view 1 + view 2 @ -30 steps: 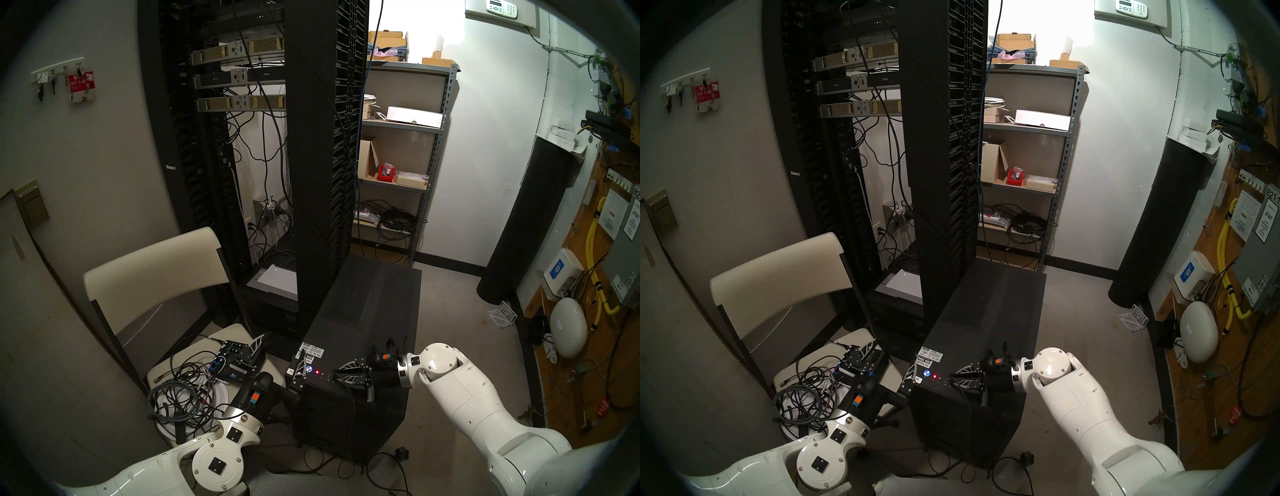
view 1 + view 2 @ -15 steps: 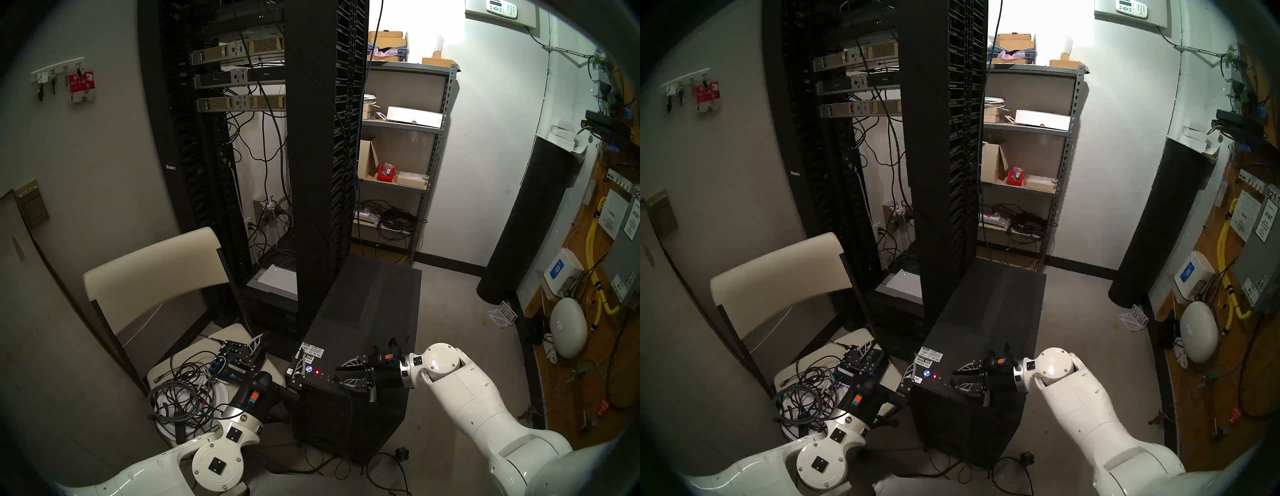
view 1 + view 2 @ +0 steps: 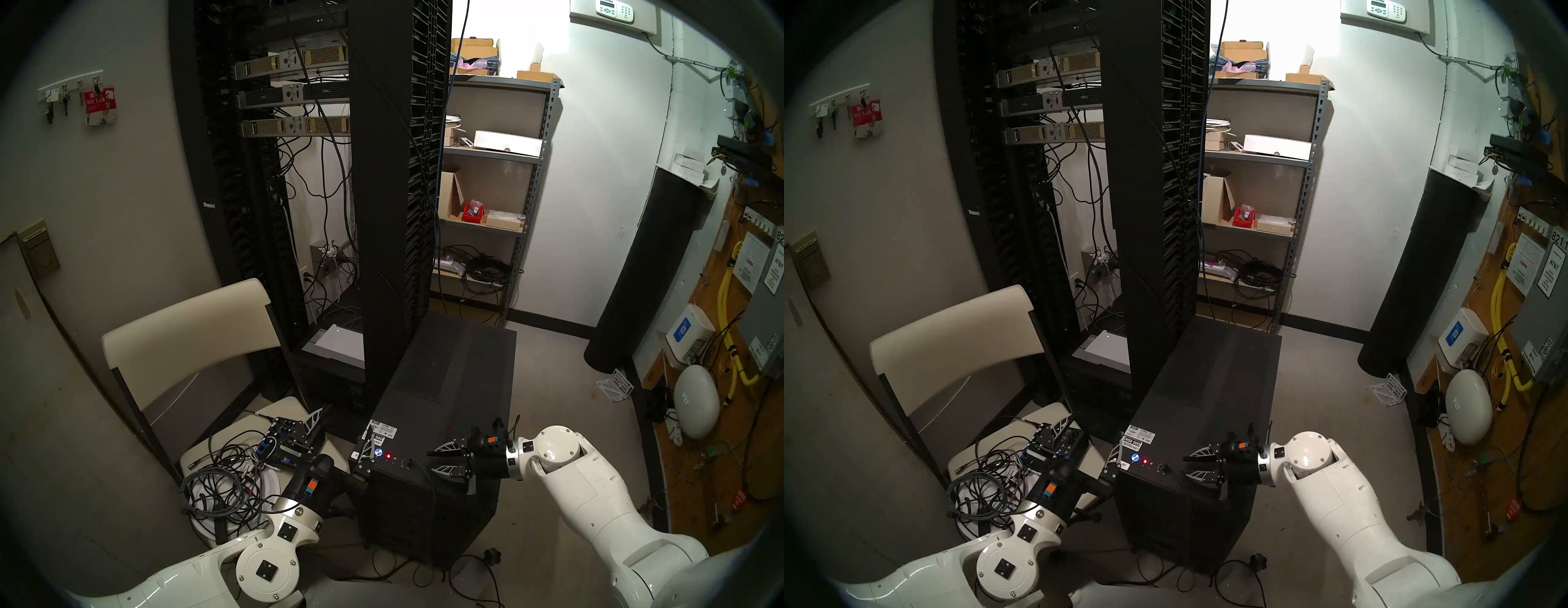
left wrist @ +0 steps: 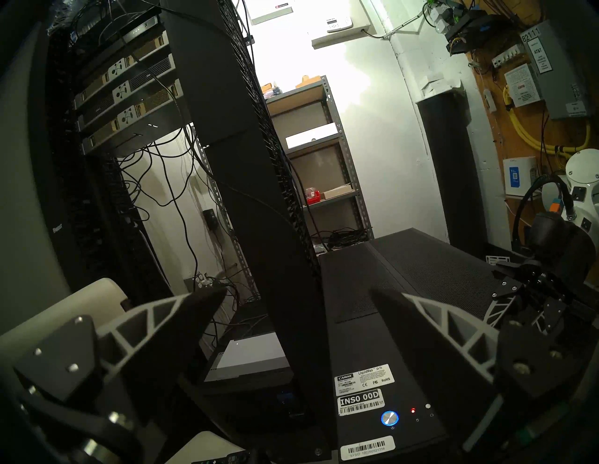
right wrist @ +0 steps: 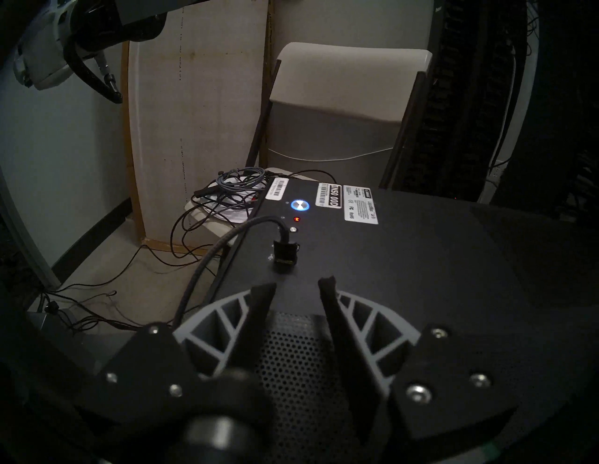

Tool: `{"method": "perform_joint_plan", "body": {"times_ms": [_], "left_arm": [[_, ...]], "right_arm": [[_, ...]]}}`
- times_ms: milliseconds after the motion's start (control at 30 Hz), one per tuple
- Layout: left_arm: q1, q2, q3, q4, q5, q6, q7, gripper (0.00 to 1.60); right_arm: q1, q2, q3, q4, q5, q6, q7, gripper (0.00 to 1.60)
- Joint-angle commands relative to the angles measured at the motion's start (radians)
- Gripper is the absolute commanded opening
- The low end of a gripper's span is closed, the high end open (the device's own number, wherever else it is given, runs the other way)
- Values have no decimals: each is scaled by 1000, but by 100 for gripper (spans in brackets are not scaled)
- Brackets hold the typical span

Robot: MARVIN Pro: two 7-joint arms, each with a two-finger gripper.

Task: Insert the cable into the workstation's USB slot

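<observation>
The black workstation (image 3: pixel 458 373) stands on the floor, with white stickers and a red light (image 5: pixel 296 219) on its top front. The cable's black plug (image 5: pixel 285 252) stands in a USB slot on that top, and its thin wire (image 5: pixel 207 262) runs off the front edge. The plug also shows in the head view (image 3: pixel 405 462). My right gripper (image 5: pixel 296 283) is open and empty, just behind the plug and apart from it; it shows in the head views (image 3: pixel 430 462) (image 3: pixel 1186 466). My left gripper (image 4: pixel 296 291) is open and empty at the workstation's left front corner (image 3: pixel 348 420).
A tall black server rack (image 3: pixel 390 170) rises just behind and left of the workstation. A white chair (image 3: pixel 186 327) on the left holds a small audio mixer (image 3: pixel 288 441) and tangled cords (image 3: pixel 220 479). A metal shelf (image 3: pixel 488 191) and a black column (image 3: pixel 645 276) stand at the back.
My right gripper has drawn back to the right, away from the plug, which stays in the slot. The left arm has not moved.
</observation>
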Motion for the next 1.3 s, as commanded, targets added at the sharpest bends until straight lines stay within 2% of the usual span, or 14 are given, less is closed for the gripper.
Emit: {"method": "perform_joint_plan", "body": {"times_ms": [0,133,233,400,667,833,933,1267], "left_arm": [[-3,-3,2,-26,3,5,-1,160],[-1,8,2,-44,3,17,-6,160],[0,18,3,-59,4,24,-13,160],[5,66,-18,-104,1,54,-27,160],[25,113,-46,-155,-17,78,-38,160],[36,122,-48,-174,-17,95,-40,160],[42,123,-49,-180,-17,102,-36,160],[50,125,-47,-187,-10,108,-21,160]], "right_arm": [[-9,13,47,-45,32,-3,-31,84],[-70,20,118,-134,90,17,-50,93],[-96,18,158,-170,129,16,-53,107],[-146,9,226,-243,196,20,-67,114],[-237,-28,308,-353,276,31,-106,115],[-288,-56,344,-423,297,42,-143,114],[-315,-66,362,-467,297,52,-166,119],[-379,-73,383,-584,257,128,-228,122]]}}
